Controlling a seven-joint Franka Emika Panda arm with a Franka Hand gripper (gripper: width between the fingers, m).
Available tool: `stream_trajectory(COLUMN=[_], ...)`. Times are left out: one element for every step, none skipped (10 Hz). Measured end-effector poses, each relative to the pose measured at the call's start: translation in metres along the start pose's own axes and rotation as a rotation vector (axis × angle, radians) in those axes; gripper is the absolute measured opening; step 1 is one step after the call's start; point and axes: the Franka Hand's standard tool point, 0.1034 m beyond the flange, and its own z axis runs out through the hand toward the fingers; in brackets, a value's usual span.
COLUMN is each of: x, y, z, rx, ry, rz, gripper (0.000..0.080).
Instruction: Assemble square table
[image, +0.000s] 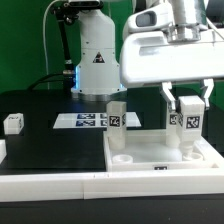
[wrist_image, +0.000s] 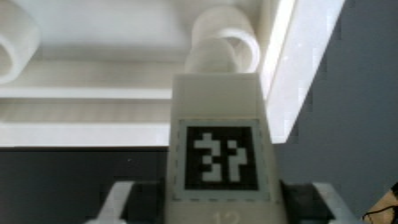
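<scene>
The square table's white slab (image: 150, 157) lies at the front, on the exterior view's right, with its raised rim and round sockets up. One white tagged leg (image: 116, 114) stands upright at the slab's far corner on the exterior view's left. My gripper (image: 187, 108) is shut on a second leg (image: 186, 126), holding it upright over the slab's near corner on the exterior view's right. In the wrist view that leg (wrist_image: 221, 140) fills the middle between my fingers (wrist_image: 128, 200), with a round socket (wrist_image: 224, 45) on the slab (wrist_image: 107, 85) just past its end. Whether the leg touches the slab, I cannot tell.
A third leg (image: 13, 123) lies alone on the black table at the exterior view's left. The marker board (image: 82, 121) lies flat behind the slab. The robot's white base (image: 95, 55) stands at the back. A long white border bar (image: 50, 186) runs along the front.
</scene>
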Motion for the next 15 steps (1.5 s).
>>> stream_trajectory(x=[-0.001,-0.001,-0.001,0.0,0.001,0.002,0.003,0.0,0.0,-0.003,-0.004,-0.004,-0.004,-0.004,-0.005], y=[-0.003,-0.005,-0.005,-0.005,-0.003,-0.002,-0.001,-0.001,-0.001,-0.001,-0.001,-0.001,-0.001,-0.001,0.001], z=[0.001,0.0,0.0,0.001,0.002,0.003,0.004,0.007,0.009,0.011,0.013,0.014,0.014,0.014,0.014], rx=[0.002,0.003,0.003,0.003,0.0,-0.004,-0.006,-0.009,-0.011,-0.012,-0.013,-0.015,-0.017,-0.019,-0.023], ry=[-0.001,0.0,0.0,0.003,0.016,0.027,0.041,0.042,0.046,0.041,0.043,0.06,0.076,0.089,0.101], rz=[-0.005,-0.007,-0.008,-0.009,-0.012,-0.014,-0.016,-0.017,-0.019,-0.02,-0.022,-0.024,-0.027,-0.028,-0.028], gripper=[0.0291,0.0291,0.0291,0.0292,0.0292,0.0292,0.0292,0.0292,0.0292,0.0292,0.0292,0.0292,0.0292,0.0292,0.0292])
